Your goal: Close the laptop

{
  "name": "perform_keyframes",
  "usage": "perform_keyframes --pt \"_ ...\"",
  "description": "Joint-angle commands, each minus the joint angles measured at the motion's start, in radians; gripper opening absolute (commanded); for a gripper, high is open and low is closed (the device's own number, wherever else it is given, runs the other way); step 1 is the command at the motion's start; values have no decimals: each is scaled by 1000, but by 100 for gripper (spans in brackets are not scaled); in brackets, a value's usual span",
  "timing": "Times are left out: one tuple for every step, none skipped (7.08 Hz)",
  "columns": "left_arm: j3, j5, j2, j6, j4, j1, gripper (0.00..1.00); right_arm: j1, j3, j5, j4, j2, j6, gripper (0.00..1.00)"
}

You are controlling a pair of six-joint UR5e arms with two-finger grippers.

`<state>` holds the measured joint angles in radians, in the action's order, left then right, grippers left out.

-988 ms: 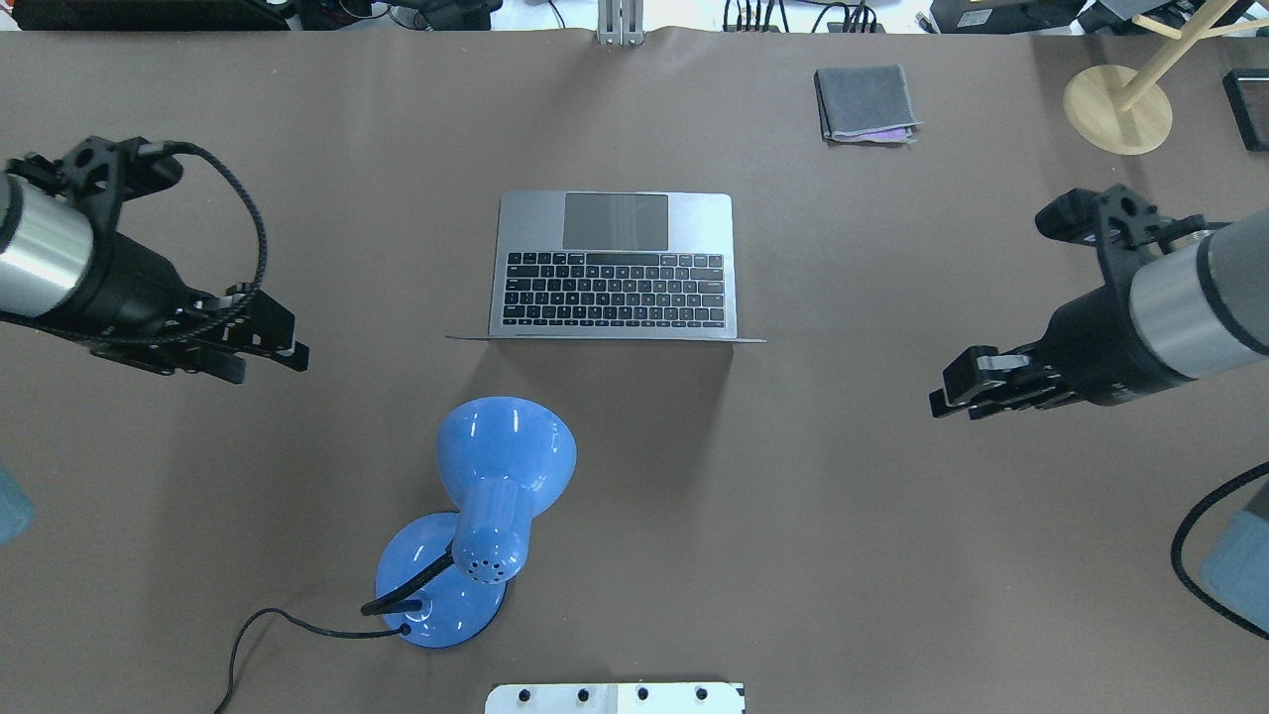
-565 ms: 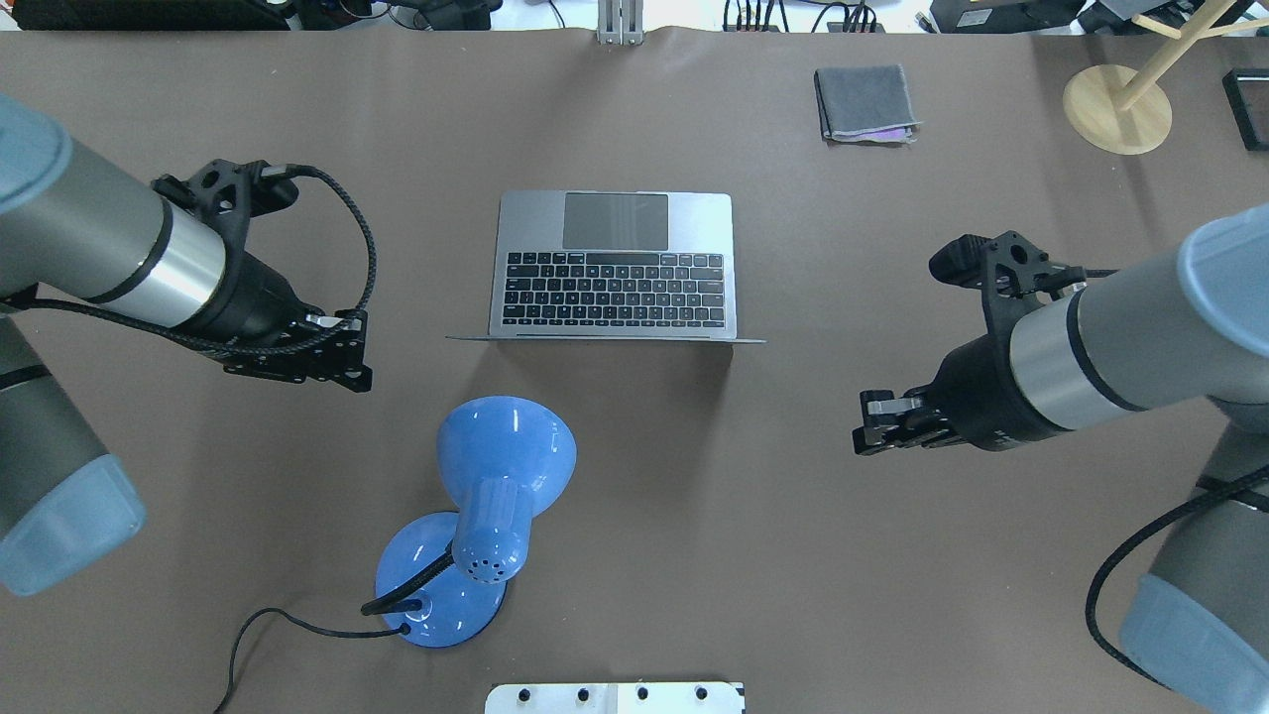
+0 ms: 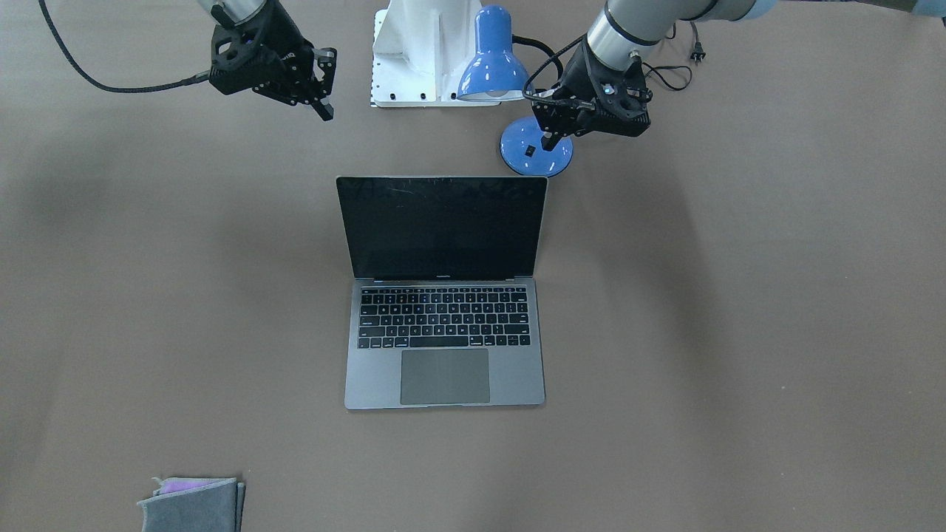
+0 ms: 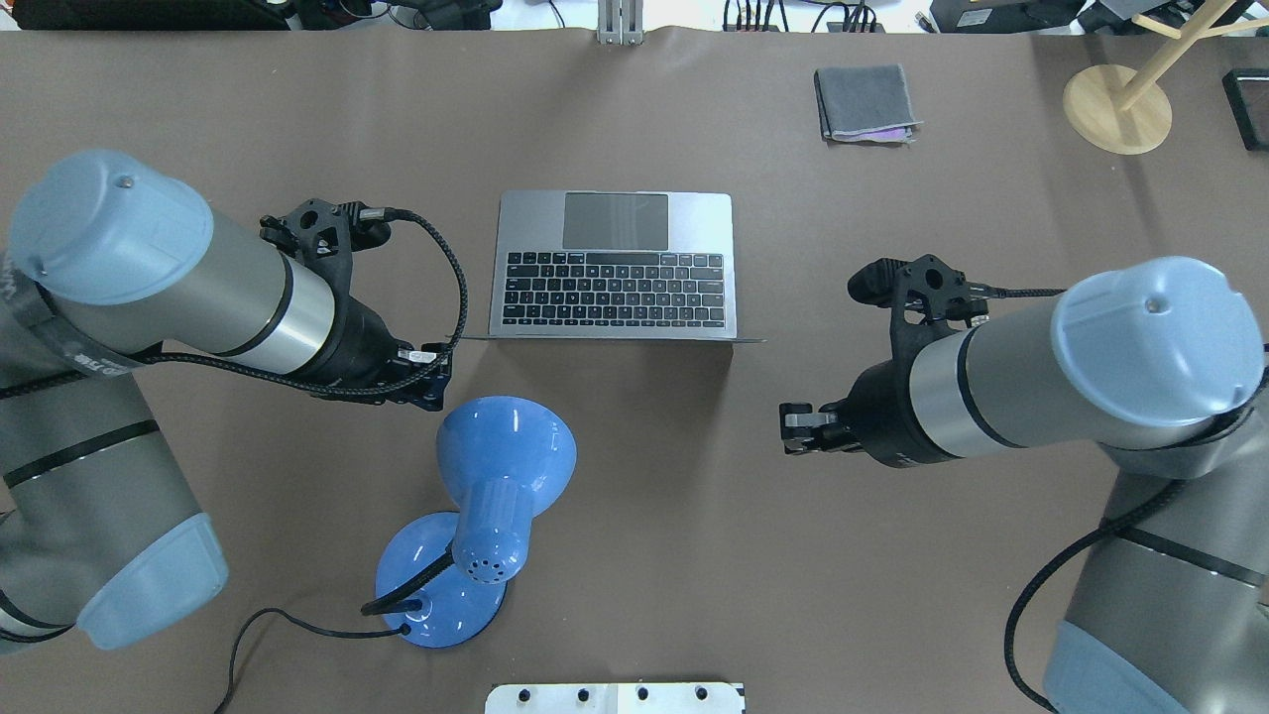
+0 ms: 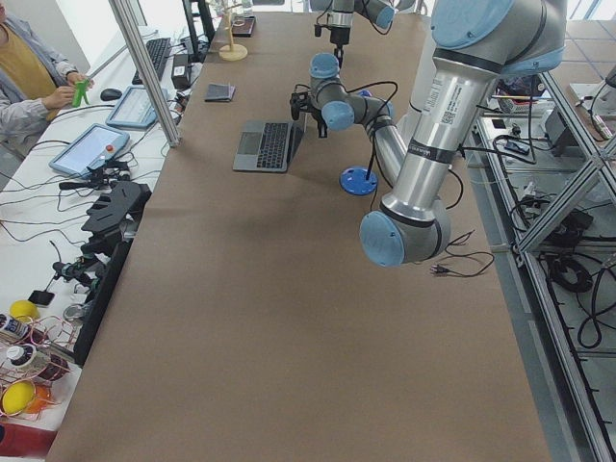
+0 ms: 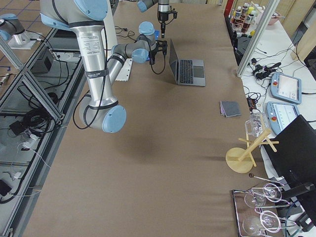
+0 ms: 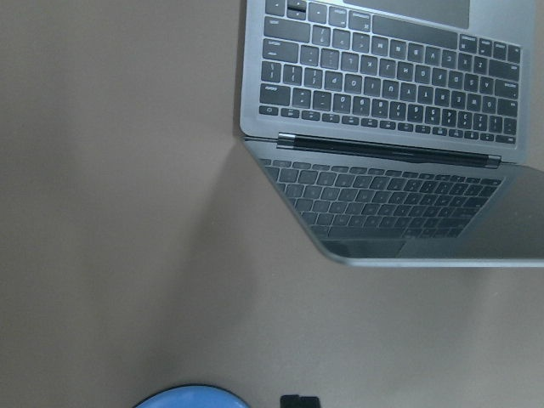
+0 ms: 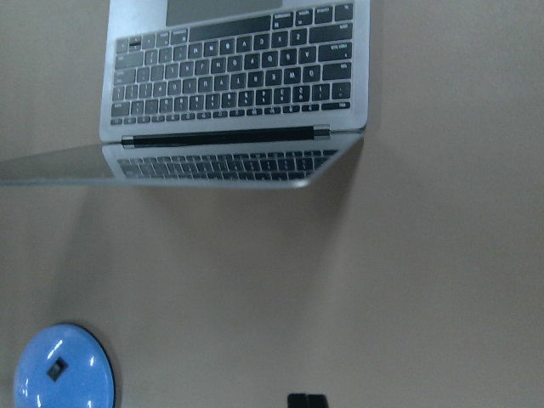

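Note:
The laptop [image 4: 615,263] lies open at the table's middle, its black screen [image 3: 442,227] upright and facing away from me, the lid's top edge toward me. My left gripper [image 4: 434,382] hangs just left of the lid's near corner, just beyond the blue lamp's shade, apart from the laptop. My right gripper [image 4: 790,428] hangs right of the lid and a little nearer to me, also apart. Both look shut and empty. Each wrist view shows the keyboard [image 7: 382,85] and the lid's inner face from above [image 8: 238,76], with one dark fingertip [image 7: 299,401] at the bottom edge.
A blue desk lamp [image 4: 496,476] with its cord stands near me, left of centre, close beside my left gripper. A folded grey cloth [image 4: 865,102] and a wooden stand [image 4: 1117,109] sit at the far right. A white base plate [image 4: 615,697] is at the near edge.
Both arms have swung inward toward the laptop's lid, the left from the far left, the right from the far right. The laptop has not moved.

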<state>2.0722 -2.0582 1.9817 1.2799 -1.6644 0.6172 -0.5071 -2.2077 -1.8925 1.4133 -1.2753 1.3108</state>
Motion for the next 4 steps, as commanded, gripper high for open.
perform_keyframes --pt "-18 56 29 1 -5 -22 0 15 32 166 48 80 -4 0" --pt "-42 56 55 1 -5 -22 0 31 51 200 49 85 -5 0" --pt "-47 56 60 1 -5 -22 0 39 74 202 49 99 -5 0" --pt "-52 56 62 -1 -5 -22 0 45 83 201 49 103 -5 0"
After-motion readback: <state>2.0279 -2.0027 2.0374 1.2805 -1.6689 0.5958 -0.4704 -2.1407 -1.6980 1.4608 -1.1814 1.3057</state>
